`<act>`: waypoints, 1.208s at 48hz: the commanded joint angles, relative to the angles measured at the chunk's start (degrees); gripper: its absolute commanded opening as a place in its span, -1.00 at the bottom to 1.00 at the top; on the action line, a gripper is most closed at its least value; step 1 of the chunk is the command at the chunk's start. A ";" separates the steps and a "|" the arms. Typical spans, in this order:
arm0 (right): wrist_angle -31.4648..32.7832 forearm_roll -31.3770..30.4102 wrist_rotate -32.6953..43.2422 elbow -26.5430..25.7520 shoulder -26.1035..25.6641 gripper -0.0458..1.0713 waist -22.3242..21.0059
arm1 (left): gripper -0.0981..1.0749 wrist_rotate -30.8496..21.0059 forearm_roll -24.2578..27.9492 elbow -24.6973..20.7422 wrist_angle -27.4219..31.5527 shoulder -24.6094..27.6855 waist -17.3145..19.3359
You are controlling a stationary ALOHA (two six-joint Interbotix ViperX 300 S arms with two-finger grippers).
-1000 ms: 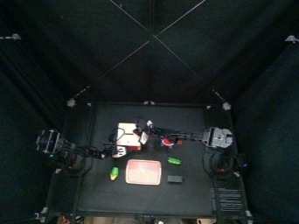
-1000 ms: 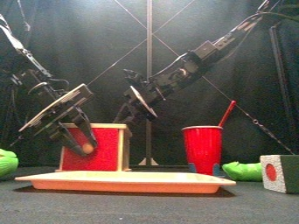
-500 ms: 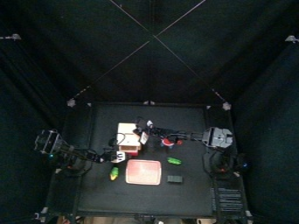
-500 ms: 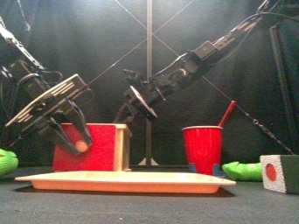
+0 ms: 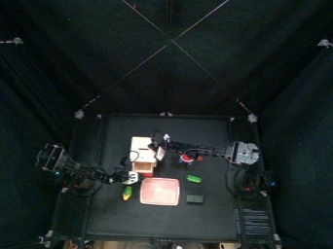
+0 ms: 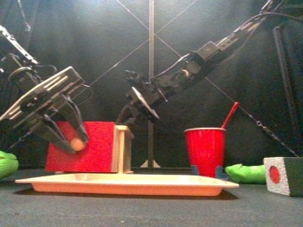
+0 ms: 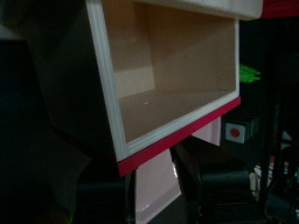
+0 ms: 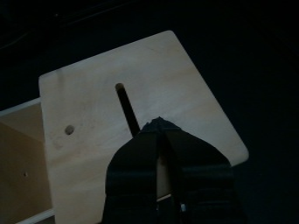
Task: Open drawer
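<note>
One drawer (image 6: pixel 89 147) with red front, left gripper (image 6: pixel 62 135) clamped on its knob, right gripper (image 8: pixel 160 149) pressed together on top, one red cup (image 6: pixel 205 151), one pink tray (image 6: pixel 124 184), no legible writing.

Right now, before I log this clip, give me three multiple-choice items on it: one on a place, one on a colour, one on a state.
1. Where does the red cup stand relative to the drawer in the front view?
A. left of it
B. right of it
C. on top of it

2. What colour is the drawer's front face in the front view?
A. red
B. blue
C. green

3. How is the drawer's tray in the left wrist view?
A. full of blocks
B. empty
C. holding the cup

Answers: B, the cup stands to its right; A, the face is red; B, bare wood shows inside the tray.
</note>
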 commanded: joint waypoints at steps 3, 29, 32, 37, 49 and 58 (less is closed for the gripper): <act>0.35 0.09 0.09 -0.53 -1.41 -0.89 -0.18 | -0.10 0.09 -0.70 -0.62 -0.18 -0.70 -1.58; 0.35 0.09 0.97 -0.18 -1.32 -0.89 -0.26 | -0.10 0.09 -2.55 -1.32 1.58 -1.23 -4.04; 0.35 0.09 0.97 -0.18 -1.32 -0.89 -0.26 | -0.10 0.09 -2.99 -1.23 1.93 -1.23 -4.31; 0.35 0.00 0.97 -0.18 -1.32 -0.89 -0.26 | -0.10 0.09 -3.52 -1.32 1.93 -1.23 -4.83; 0.35 0.09 0.97 -0.18 -1.32 -0.89 -0.26 | -0.10 0.09 -3.87 -2.02 2.11 -1.23 -5.45; 0.35 0.00 0.97 -0.18 -1.41 -0.89 -0.26 | -0.09 0.09 -3.96 -1.85 2.20 -1.14 -5.45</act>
